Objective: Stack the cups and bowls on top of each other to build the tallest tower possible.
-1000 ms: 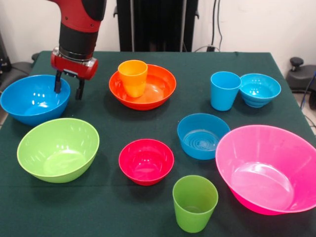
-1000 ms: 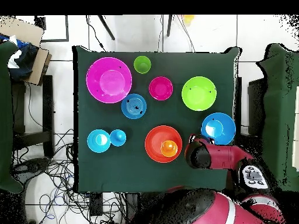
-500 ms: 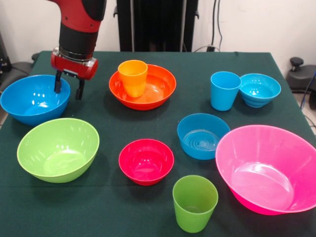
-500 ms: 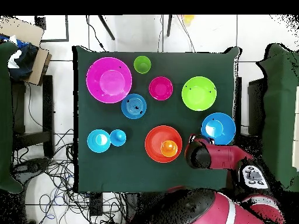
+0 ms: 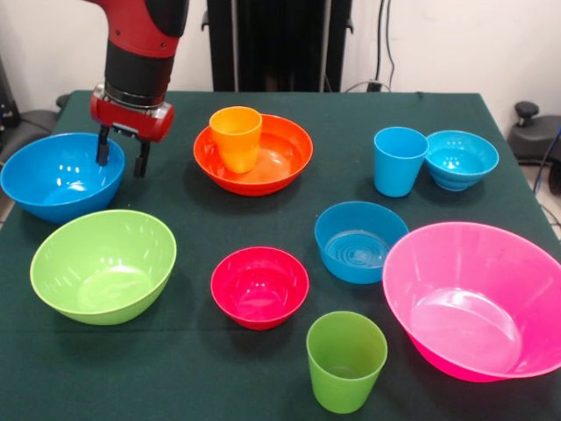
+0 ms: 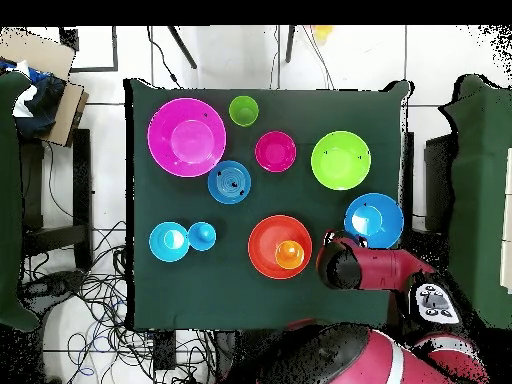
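The only stacking so far is the orange cup [image 5: 235, 138], standing upright inside the wide orange bowl [image 5: 280, 156] toward its 9 o'clock side in the front view; a broad bowl under a narrow cup makes a steady base, so this pair reads as the likely foot of the tower. Everything else sits singly on the green counter [image 5: 193, 368], mouths up and spread apart, which leaves room to reach each piece.

From the orange bowl, the large blue bowl [image 5: 60, 175] lies at about 9 o'clock, the lime green bowl [image 5: 103, 266] at 7 to 8 o'clock, the small red bowl [image 5: 259, 287] at 6 o'clock, and the medium blue bowl [image 5: 360, 241] at 4 to 5 o'clock. The light blue cup [image 5: 399, 160] stands at 3 o'clock, just beside the small turquoise bowl [image 5: 461, 159]; whether they touch is hard to say. The green cup [image 5: 346, 360] and the large pink bowl [image 5: 478, 298] sit farthest out, at 5 and 4 o'clock.

The gripper [image 5: 122, 158] hangs over the 2 o'clock rim of the large blue bowl, its two fingers [image 5: 141, 160] spread apart and pointing down, one seemingly inside the rim and one outside. It holds nothing, and looks poised to pinch that wall, though contact cannot be confirmed.
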Robot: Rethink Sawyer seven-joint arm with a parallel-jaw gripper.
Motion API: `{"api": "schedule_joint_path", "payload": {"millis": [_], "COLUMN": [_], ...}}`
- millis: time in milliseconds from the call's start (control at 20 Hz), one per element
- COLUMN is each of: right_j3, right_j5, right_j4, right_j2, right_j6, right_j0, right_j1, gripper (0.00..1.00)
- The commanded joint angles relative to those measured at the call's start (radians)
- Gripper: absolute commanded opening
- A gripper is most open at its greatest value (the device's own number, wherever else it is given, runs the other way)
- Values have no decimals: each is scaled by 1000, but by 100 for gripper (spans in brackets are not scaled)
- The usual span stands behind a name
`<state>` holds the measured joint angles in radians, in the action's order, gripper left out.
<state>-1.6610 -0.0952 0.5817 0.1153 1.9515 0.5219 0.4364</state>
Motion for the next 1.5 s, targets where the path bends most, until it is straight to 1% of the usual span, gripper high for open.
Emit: {"api": "schedule_joint_path", "payload": {"millis": [50, 1050, 1100, 1500], "right_j3": [26, 24, 24, 21], "right_j5": [-10, -29, -30, -40], "right_j4": [-21, -30, -31, -32], "right_j2": [-104, -104, -104, -111], "right_j6": [67, 68, 67, 63], "right_j0": [-4, -3, -4, 2], "right_j1": [0, 3, 3, 6], "gripper": [100, 100, 0, 0]}}
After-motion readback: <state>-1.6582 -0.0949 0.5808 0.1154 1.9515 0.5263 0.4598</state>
